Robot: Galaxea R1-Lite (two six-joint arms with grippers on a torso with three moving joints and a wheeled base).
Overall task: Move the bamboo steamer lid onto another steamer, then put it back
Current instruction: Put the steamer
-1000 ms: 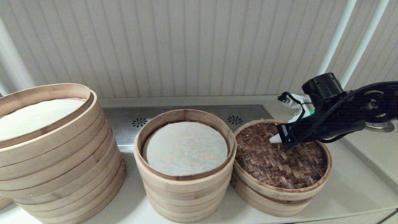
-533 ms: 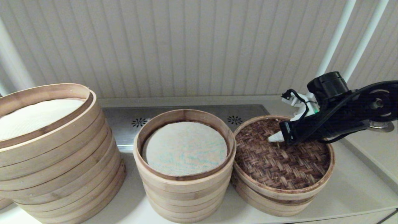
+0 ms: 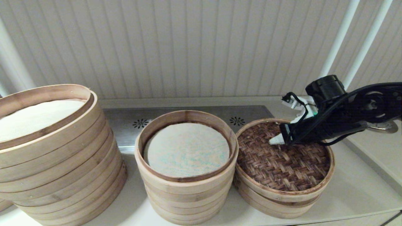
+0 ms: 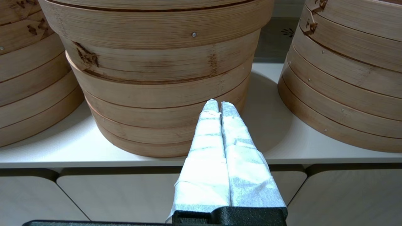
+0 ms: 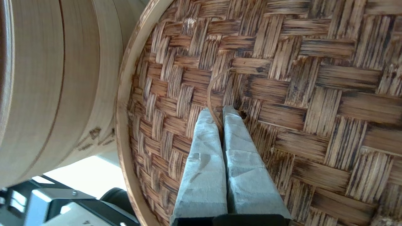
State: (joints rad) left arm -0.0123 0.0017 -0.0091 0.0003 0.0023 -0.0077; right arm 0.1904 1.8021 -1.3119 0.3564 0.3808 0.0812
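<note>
The bamboo steamer lid (image 3: pixel 282 163), with its dark woven top and pale rim, lies on a low basket (image 3: pixel 276 208) at the right. My right gripper (image 3: pixel 272 141) reaches over it from the right. In the right wrist view the right gripper (image 5: pixel 219 110) is shut on the lid's thin loop handle (image 5: pixel 209 91) near the middle of the weave (image 5: pixel 314 94). The other steamer (image 3: pixel 185 194) stands just left of the lid, uncovered, and its green-flecked liner (image 3: pixel 187 149) shows. My left gripper (image 4: pixel 219 103) is shut and empty, low in front of the counter, facing the tall stack at the left.
A much wider bamboo stack (image 3: pixel 56 169) with a plain white liner stands at the left. A steel panel (image 3: pixel 125 125) and a ribbed wall lie behind. The counter's front edge (image 4: pixel 94 158) runs close under the stacks. White pipes (image 3: pixel 339 40) rise at the back right.
Half a second ago the lid was raised a little and shifted right; now it is lower again and slightly further left, with the right gripper still shut on its handle.
</note>
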